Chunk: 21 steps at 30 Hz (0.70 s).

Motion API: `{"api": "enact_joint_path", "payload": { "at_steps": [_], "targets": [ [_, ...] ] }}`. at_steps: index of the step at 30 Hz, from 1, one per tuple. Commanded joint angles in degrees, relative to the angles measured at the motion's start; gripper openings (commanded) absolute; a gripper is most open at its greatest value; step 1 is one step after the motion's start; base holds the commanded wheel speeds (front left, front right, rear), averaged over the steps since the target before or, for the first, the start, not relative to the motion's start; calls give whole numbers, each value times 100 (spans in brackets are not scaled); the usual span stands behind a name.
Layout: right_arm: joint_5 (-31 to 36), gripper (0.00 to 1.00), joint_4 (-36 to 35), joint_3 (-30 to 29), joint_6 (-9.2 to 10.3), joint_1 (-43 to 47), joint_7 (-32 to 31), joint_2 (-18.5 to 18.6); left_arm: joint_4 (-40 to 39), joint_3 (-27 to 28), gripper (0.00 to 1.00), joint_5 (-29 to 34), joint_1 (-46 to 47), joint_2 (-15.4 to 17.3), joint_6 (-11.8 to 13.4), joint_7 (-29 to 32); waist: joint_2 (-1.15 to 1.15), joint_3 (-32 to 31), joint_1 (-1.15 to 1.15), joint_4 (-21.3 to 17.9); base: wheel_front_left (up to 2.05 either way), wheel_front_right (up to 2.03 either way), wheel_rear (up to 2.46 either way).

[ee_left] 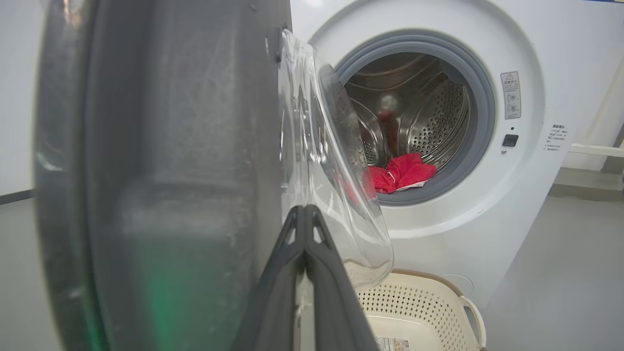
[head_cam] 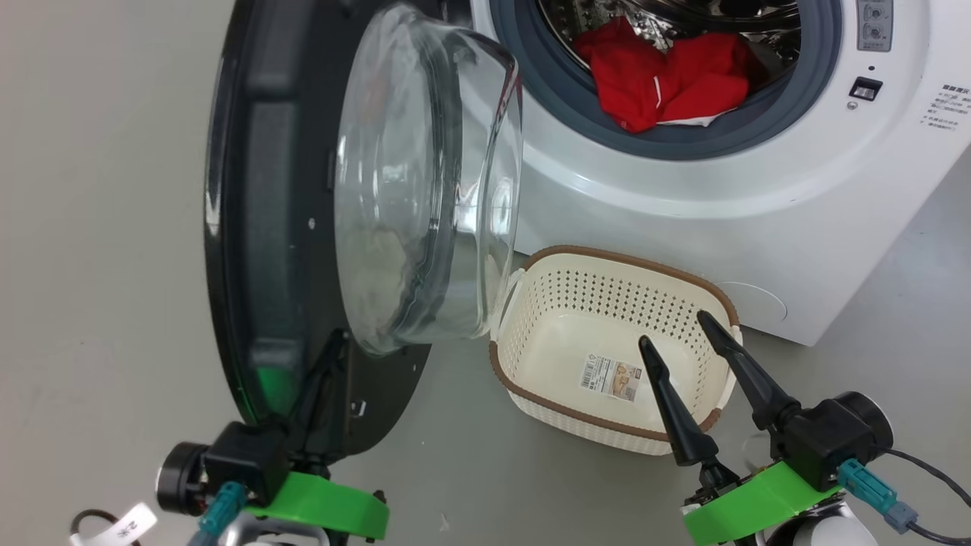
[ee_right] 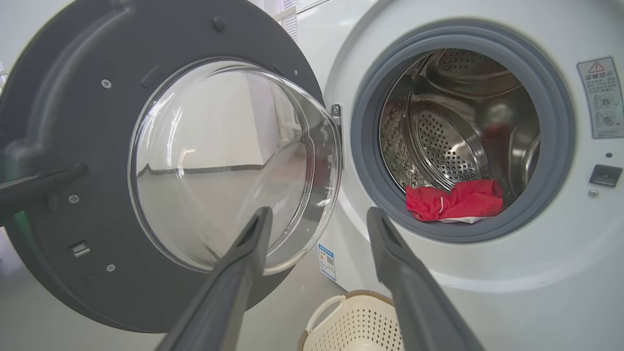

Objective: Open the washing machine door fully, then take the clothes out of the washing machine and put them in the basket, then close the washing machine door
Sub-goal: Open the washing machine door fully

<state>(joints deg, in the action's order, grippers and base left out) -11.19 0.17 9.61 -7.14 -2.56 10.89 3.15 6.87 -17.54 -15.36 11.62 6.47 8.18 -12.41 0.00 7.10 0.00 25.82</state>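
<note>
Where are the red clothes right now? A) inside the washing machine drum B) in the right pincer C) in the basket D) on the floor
A: the red clothes lie in the washing machine at the drum's front lip; the basket has no cloth in it.

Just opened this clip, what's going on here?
The robot is at the door-opening stage. Its shut left gripper lies against the inner face of the washing machine door, which stands swung wide. The open right gripper hovers over the basket, which holds no garments. The red clothes lie inside the washing machine.
</note>
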Motion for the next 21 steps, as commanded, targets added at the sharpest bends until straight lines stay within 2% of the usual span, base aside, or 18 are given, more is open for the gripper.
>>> {"api": "enact_joint_path", "payload": {
  "at_steps": [1,14,21],
  "targets": [
    [-39,100,-175,100,-35,-92,-21,-27,-54,336,0,-73,11,168,95,-72,0,7,0,12,0,0,0],
    [80,100,-293,122,-35,-34,-166,-27,416,831,0,-344,54,156,154,-237,0,9,0,76,0,0,0],
    [144,100,-372,120,-35,-6,-260,-27,588,1138,0,-389,209,118,95,-256,0,0,0,102,0,0,0]
  ]
}}
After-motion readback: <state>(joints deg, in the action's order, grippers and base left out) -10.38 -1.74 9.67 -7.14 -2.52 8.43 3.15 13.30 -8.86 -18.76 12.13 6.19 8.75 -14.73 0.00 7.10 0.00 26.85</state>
